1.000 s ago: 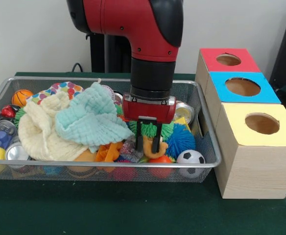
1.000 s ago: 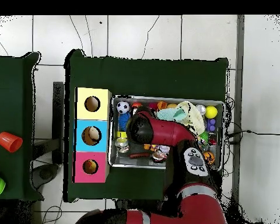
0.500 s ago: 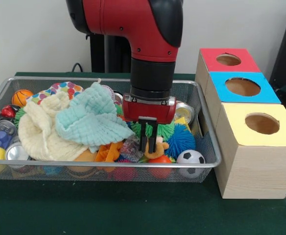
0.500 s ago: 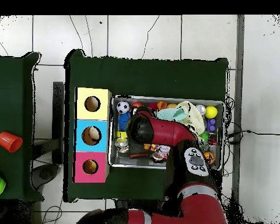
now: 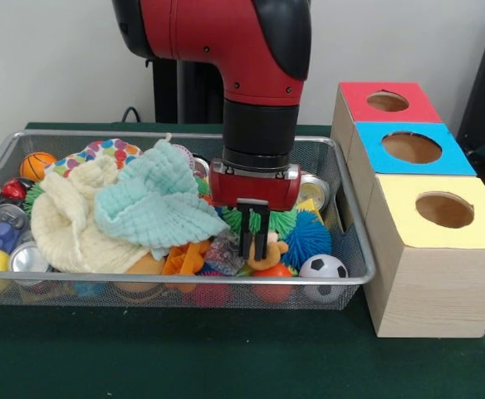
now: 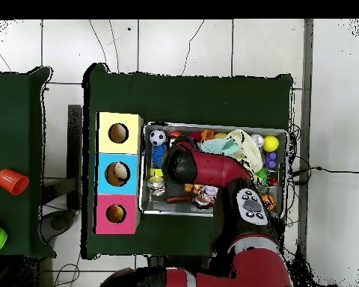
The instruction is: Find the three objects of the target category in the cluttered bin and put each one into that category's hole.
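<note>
One gripper (image 5: 254,238) | jaws closed on orange toy (image 5: 266,252) | over wire bin (image 5: 355,249)

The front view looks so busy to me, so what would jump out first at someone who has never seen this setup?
First the big red and black arm, coming down into a wire bin crammed with toys, its gripper shut among them near an orange plush toy. Next, the pale yellow cloth and mint cloth heaped on the bin's left half. Beside the bin stand three wooden boxes, each holed on top: red, blue and yellow.
</note>
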Tool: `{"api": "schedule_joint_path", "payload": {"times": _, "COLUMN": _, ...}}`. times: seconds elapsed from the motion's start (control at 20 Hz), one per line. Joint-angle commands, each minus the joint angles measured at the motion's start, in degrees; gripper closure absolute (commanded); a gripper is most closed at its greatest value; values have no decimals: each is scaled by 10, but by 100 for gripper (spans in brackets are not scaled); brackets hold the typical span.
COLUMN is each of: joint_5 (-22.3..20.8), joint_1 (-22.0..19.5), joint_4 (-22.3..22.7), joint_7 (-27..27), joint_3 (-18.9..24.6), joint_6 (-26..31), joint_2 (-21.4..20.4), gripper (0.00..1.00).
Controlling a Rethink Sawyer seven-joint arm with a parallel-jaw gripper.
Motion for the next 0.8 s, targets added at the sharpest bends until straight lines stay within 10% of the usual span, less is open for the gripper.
{"api": "schedule_joint_path", "payload": {"times": 0.05, "joint_5": 22, "joint_1": -5, "joint_4": 29, "joint_7": 57, "joint_3": 37, "joint_6": 125, "joint_2": -1, "gripper": 100}}
{"api": "schedule_joint_path", "payload": {"times": 0.8, "joint_5": 50, "joint_1": 16, "joint_4": 9, "joint_7": 68, "joint_3": 28, "joint_6": 247, "joint_2": -43, "gripper": 100}}
